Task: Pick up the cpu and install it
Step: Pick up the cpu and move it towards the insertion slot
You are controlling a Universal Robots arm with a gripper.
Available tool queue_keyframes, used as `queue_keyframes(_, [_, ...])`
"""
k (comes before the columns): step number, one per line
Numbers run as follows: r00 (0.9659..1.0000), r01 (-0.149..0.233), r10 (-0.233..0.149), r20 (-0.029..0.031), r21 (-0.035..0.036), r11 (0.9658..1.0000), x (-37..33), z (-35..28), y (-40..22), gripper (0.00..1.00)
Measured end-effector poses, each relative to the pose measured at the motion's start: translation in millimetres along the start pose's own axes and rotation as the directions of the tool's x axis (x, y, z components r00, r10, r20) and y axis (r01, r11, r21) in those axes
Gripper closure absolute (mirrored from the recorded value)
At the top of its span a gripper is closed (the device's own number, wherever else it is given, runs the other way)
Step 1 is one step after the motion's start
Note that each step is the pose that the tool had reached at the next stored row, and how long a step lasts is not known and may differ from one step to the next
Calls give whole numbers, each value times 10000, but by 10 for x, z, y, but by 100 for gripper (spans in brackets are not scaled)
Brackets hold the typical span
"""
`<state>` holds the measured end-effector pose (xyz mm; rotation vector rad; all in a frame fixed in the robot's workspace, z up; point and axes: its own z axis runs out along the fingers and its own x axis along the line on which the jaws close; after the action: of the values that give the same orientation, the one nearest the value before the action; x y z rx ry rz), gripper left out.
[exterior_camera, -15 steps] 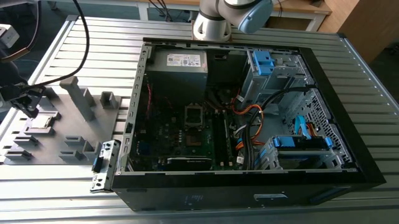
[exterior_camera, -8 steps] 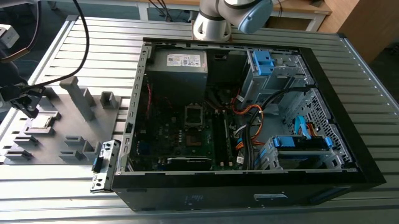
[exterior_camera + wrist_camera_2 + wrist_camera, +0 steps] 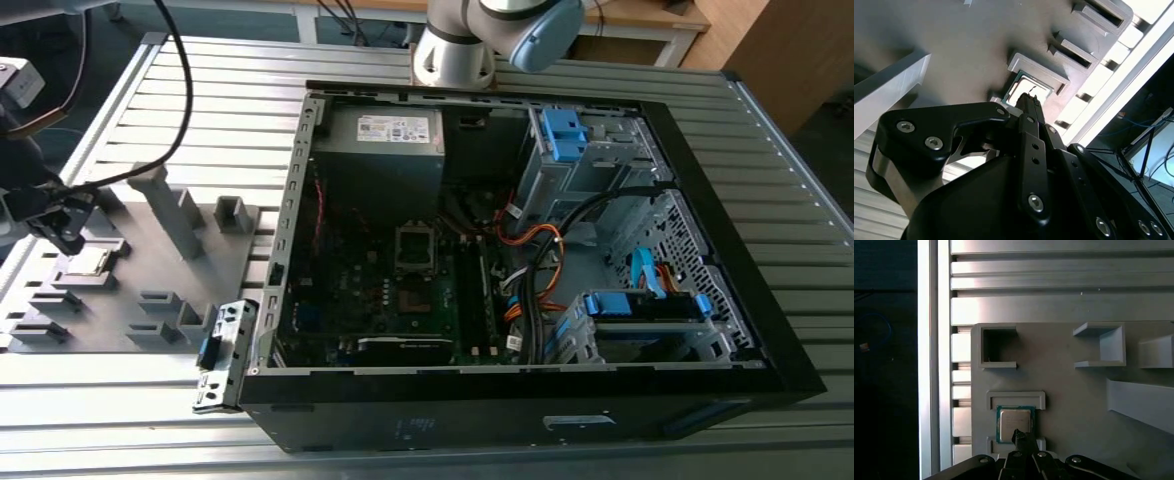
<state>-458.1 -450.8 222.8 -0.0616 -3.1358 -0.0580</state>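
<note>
The cpu (image 3: 88, 263) is a small silvery square chip lying flat in a shallow framed pocket of the grey plastic tray (image 3: 160, 345) at the exterior view's left. Both wrist views show the cpu (image 3: 1015, 421) (image 3: 1023, 89) in that pocket. My gripper (image 3: 60, 235) hovers just above it. Its black fingers come together to one narrow tip (image 3: 1022, 436) (image 3: 1029, 100) over the chip's edge, shut and holding nothing. The open computer case (image 3: 534, 400) holds the motherboard, with the empty cpu socket (image 3: 416, 247) near its middle.
Tall grey blocks (image 3: 171, 210) and low pockets rise from the tray close to my gripper. Inside the case are a power-supply box (image 3: 380, 135), blue drive brackets (image 3: 561, 135) and orange and black cables (image 3: 534, 260). The slatted metal table (image 3: 134, 440) drops off beyond the tray.
</note>
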Motion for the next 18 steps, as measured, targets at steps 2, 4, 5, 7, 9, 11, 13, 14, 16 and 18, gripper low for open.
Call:
queue_keyframes(2, [10000,0,0,-1,1,10000,0,12,-1,89])
queue_keyframes(4, [10000,0,0,0,7,10000,0,17,-1,89])
queue_keyframes(5, [10000,0,0,0,7,10000,0,19,-1,89])
queue_keyframes(7, [10000,0,0,0,7,10000,0,19,-1,89])
queue_keyframes(9, [10000,0,0,-1,7,10000,0,19,-1,89])
queue_keyframes(11, [10000,0,0,0,7,10000,0,20,-1,89])
queue_keyframes(13, [10000,0,0,0,7,10000,0,20,-1,89])
queue_keyframes(14, [10000,0,0,0,7,10000,0,20,-1,89])
queue_keyframes(16, [10000,0,0,0,7,10000,0,20,-1,89])
queue_keyframes(18, [10000,0,0,0,7,10000,0,20,0,84])
